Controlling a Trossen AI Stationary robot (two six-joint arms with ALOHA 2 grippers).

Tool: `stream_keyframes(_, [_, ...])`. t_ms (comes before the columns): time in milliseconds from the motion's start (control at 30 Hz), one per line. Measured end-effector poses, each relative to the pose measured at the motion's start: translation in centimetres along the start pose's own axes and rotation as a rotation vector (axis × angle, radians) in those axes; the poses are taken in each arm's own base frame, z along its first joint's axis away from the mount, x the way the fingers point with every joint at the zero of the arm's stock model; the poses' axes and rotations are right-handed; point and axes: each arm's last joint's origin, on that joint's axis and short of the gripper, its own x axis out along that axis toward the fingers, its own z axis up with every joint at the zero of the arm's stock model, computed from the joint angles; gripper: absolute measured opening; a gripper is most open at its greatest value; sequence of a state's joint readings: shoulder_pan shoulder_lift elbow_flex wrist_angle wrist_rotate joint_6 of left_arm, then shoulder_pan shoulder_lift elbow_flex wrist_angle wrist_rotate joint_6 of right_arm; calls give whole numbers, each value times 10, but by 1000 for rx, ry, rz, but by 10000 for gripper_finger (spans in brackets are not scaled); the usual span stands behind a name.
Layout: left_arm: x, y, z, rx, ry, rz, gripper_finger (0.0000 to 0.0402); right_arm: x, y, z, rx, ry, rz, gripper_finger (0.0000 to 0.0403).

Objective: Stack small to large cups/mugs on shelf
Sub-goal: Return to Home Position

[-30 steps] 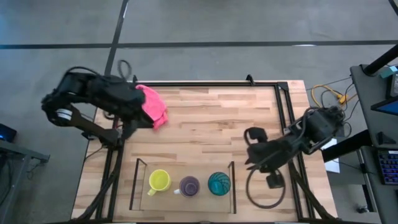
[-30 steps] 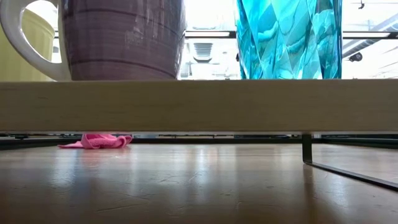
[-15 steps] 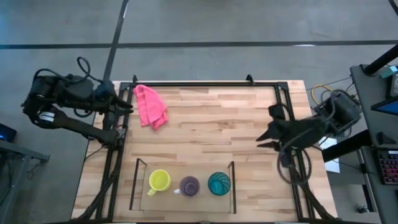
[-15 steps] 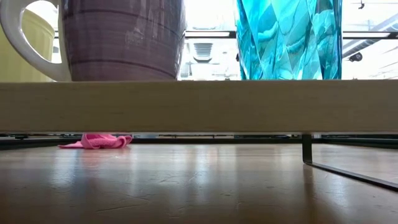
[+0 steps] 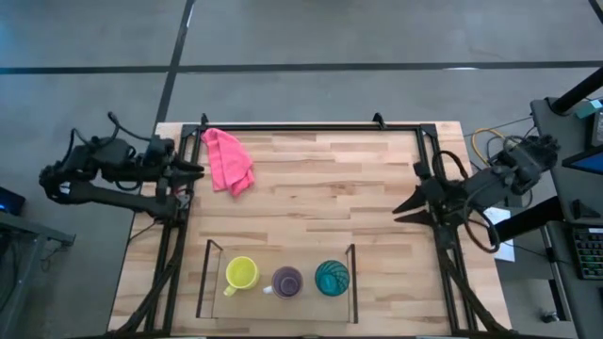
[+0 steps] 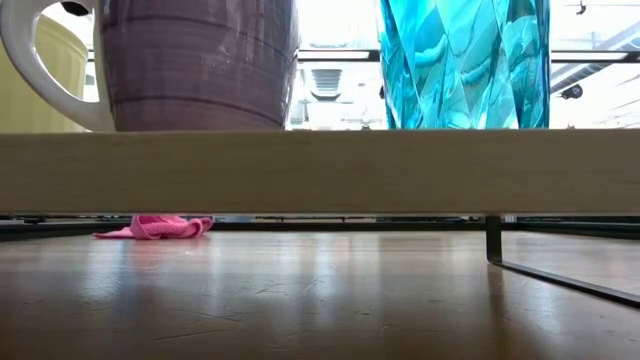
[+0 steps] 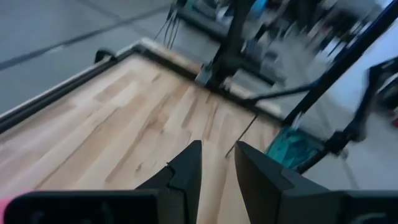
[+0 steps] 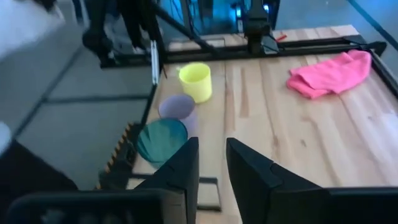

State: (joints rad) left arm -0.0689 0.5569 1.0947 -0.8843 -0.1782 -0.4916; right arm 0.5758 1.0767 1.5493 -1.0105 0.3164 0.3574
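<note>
Overhead, wood table (image 5: 320, 188) on grey floor (image 5: 311, 38), pink cloth (image 5: 229, 160) near the narrowly parted left tool (image 5: 195, 168), right tool (image 5: 407, 207) about the same.

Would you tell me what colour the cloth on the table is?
The cloth is pink, clearest in the high view.

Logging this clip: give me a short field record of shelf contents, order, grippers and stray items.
shelf: holds yellow mug, purple mug, teal tumbler, one row
order: smallest on the left arm's side
left gripper: open, empty, at table edge near pink cloth
right gripper: open, empty, at opposite table edge
</note>
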Motion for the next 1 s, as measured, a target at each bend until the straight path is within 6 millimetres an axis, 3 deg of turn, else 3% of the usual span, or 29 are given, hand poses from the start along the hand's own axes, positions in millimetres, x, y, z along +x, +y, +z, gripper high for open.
stream_keyframes(367, [12, 17, -36, -3, -235, -121, 82, 30, -25, -82, 91, -274, 57, 80])
stream_keyframes(667, [28, 23, -53, 50, -318, -138, 82, 23, -53, -127, 30, -469, 18, 75])
stream_keyframes(833, [37, 25, -67, 196, -366, -248, 82, 19, -66, -150, 49, -537, -11, 74])
stream_keyframes(1000, [40, 31, -79, 152, -366, -266, 82, 23, -75, -170, 51, -603, -44, 81])
